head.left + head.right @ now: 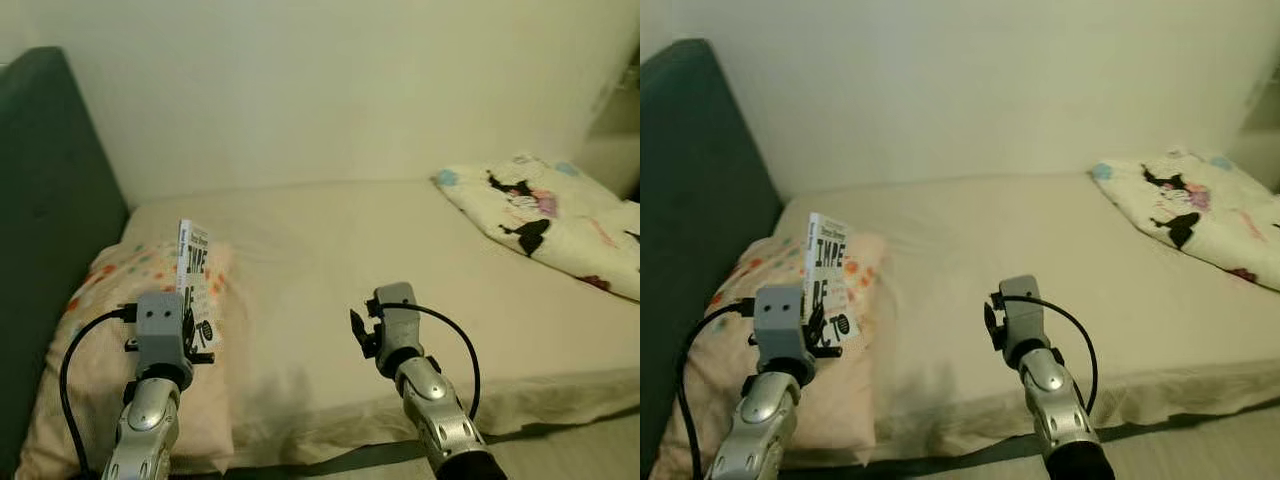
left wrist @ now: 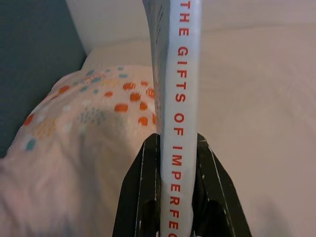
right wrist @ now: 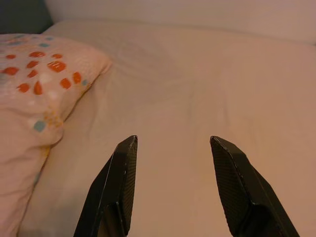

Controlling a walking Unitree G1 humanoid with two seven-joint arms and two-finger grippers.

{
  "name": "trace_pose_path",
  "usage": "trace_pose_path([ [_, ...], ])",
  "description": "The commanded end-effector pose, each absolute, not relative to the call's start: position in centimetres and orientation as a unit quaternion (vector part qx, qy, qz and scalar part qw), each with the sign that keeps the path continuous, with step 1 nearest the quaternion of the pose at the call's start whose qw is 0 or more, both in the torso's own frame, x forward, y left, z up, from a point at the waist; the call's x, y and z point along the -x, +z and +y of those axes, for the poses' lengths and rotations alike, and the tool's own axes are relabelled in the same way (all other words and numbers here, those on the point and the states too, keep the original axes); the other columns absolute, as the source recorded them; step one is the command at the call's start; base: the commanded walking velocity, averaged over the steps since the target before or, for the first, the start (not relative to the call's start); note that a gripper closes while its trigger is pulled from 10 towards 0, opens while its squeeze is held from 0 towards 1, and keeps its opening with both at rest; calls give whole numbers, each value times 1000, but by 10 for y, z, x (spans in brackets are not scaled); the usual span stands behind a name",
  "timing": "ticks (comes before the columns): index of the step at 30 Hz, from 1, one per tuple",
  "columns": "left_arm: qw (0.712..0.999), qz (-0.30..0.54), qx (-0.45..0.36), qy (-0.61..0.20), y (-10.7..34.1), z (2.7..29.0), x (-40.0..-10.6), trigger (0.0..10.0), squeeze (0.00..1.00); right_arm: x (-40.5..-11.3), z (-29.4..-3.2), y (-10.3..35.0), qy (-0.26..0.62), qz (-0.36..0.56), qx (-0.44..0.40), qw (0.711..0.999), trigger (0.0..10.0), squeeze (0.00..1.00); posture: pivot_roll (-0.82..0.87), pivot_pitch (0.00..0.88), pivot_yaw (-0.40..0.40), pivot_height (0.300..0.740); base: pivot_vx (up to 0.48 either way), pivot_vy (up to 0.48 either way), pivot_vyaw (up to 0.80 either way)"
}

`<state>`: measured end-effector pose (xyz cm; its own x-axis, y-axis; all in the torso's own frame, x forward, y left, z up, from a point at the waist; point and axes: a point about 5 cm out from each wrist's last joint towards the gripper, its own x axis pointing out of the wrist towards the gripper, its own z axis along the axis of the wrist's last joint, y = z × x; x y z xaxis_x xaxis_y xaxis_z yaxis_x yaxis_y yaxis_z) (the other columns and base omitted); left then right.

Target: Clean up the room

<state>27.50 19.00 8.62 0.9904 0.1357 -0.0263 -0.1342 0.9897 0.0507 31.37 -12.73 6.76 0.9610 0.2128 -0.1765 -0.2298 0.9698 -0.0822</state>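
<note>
My left gripper [image 1: 188, 340] is shut on a white book [image 1: 196, 283], which it holds upright above the dotted pillow [image 1: 100, 330] at the head of the bed. In the left wrist view the two black fingers [image 2: 140, 197] clamp the book's spine [image 2: 180, 108], which bears red letters. My right gripper [image 1: 362, 335] hovers open over the cream sheet [image 1: 400, 250] near the bed's front edge. Its fingers [image 3: 123, 182] stand apart with nothing between them.
A dark green headboard [image 1: 45, 200] rises at the left. A white folded blanket with cartoon prints [image 1: 555, 215] lies at the bed's far right. A pale wall [image 1: 330, 80] runs behind the bed. A strip of floor [image 1: 570, 450] shows at the lower right.
</note>
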Motion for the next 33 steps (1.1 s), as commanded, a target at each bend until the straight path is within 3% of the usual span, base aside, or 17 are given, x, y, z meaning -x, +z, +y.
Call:
trace_pose_path([
  [1, 998, -11, -31, 51, 94, 181, -277, 10000, 0, -311, -135, 62, 101, 93, 50, 989, 10000, 0, -50, 43, -5, 740, 0, -262, 0],
  [23, 999, 11, -37, 35, 89, 178, -281, 10000, 0, -311, -135, 62, 100, 92, 50, 989, 10000, 0, -51, 33, 1, 740, 0, -24, 0],
  [33, 998, -13, -41, 49, 96, 180, -281, 10000, 0, -310, -135, 61, 96, 93, 48, 990, 10000, 0, -55, 41, 6, 740, 0, 351, 0],
])
